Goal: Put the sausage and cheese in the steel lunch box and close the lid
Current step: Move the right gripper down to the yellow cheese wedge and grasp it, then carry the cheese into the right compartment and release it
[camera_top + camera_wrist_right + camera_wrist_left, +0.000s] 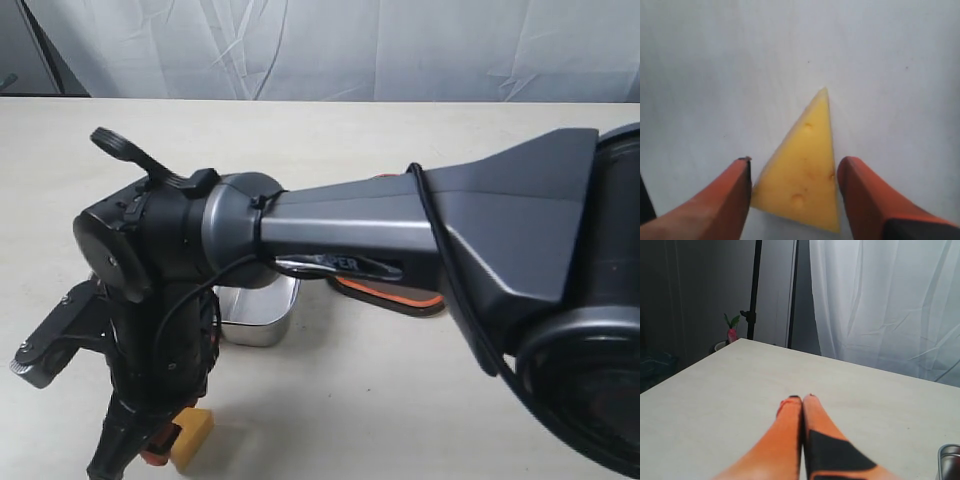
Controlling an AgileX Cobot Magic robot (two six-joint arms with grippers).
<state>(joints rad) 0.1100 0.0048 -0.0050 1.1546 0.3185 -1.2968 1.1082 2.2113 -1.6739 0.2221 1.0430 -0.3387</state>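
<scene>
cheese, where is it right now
The cheese lies on the table at the lower left of the exterior view, nearer the camera than the steel lunch box, between the open fingers of the right gripper.

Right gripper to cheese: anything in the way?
Nothing visible. The open right gripper straddles the cheese, which lies flat on the table.

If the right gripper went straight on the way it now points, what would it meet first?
The cheese, lying on the table inside the open right gripper; how near is unclear.
</scene>
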